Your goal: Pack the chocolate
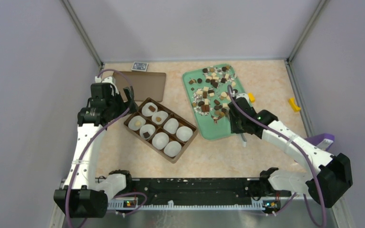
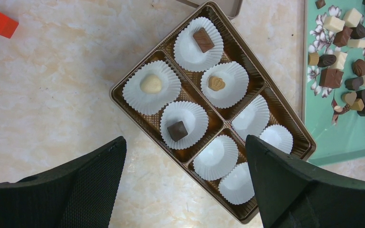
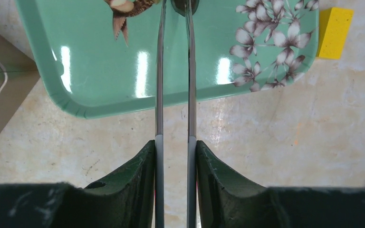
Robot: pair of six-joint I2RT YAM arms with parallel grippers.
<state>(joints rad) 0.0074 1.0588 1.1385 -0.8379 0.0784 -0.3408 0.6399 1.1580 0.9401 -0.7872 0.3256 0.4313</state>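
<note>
Because the top view sat far back, the chocolate [image 1: 214, 90] read only as brown, tan and cream specks heaped on the green tray [image 1: 218, 129]. The right gripper [image 1: 240, 124] hung over the tray's near end, and the left gripper [image 1: 129, 102] was beside the brown box [image 1: 129, 124].

In the left wrist view, the left gripper [image 2: 185, 142] stood wide open and empty above the box [image 2: 273, 99]. Of its eight paper cups [image 2: 214, 156], four held one piece each. The tray [image 2: 332, 137] was cut off at the right.

In the right wrist view, the right gripper [image 3: 173, 147] was clamped on tweezers [image 3: 159, 71]. A dark shape at their tips was cropped by the top edge and could not be identified. A yellow block [image 3: 333, 32] lay on the tabletop [image 3: 266, 156] just beside the tray [image 3: 100, 61].
</note>
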